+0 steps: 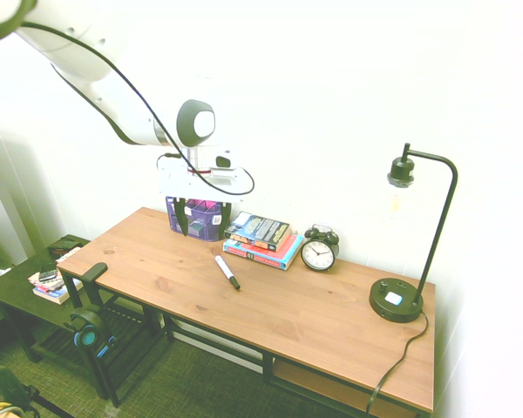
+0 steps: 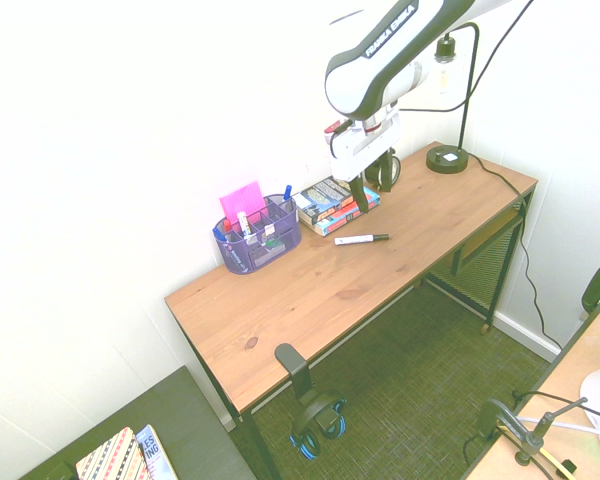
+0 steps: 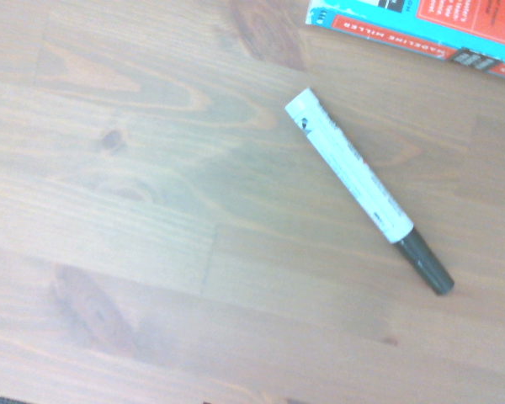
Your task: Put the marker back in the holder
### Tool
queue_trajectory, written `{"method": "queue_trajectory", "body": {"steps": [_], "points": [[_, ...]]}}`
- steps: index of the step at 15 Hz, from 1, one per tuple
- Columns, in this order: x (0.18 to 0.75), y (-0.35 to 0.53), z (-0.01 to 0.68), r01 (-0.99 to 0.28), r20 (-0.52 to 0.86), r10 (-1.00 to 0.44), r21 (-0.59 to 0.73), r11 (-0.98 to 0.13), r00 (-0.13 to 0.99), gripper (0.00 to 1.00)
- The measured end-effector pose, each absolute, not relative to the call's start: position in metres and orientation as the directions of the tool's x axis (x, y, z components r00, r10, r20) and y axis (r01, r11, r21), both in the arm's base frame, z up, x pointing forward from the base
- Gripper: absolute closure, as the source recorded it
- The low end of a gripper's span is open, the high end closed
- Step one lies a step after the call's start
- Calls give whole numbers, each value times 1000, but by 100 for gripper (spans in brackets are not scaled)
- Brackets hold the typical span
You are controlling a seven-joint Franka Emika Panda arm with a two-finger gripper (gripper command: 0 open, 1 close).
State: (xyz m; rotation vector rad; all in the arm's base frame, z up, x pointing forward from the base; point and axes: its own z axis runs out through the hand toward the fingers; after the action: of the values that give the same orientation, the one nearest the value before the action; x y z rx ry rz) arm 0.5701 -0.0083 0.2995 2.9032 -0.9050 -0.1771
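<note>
The marker point(image 1: 227, 272) point(image 2: 361, 239) point(image 3: 362, 185), white-barrelled with a black cap, lies flat on the wooden desk point(image 1: 288, 322) in front of the books. The purple mesh holder point(image 1: 200, 222) point(image 2: 258, 240) stands at the desk's back edge by the wall, with pens and pink notes sticking out. My gripper point(image 1: 198, 228) point(image 2: 361, 205) hangs well above the desk, roughly over the marker, pointing down. Its fingers stand open with nothing between them. The wrist view looks straight down on the marker.
A stack of books point(image 1: 261, 237) point(image 2: 335, 203) point(image 3: 421, 25) lies beside the holder, then a black alarm clock point(image 1: 319, 251) and a black desk lamp point(image 1: 397, 300) point(image 2: 447, 158). Headphones point(image 1: 87, 331) point(image 2: 315, 420) hang off the desk's front edge. A low side table point(image 1: 26, 287) stands past the holder end.
</note>
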Motion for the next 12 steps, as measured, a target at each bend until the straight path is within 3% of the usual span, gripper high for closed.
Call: {"method": "queue_trajectory", "body": {"steps": [12], "points": [[638, -17, 198, -393, -212, -417, 145, -908, 884, 0]]}}
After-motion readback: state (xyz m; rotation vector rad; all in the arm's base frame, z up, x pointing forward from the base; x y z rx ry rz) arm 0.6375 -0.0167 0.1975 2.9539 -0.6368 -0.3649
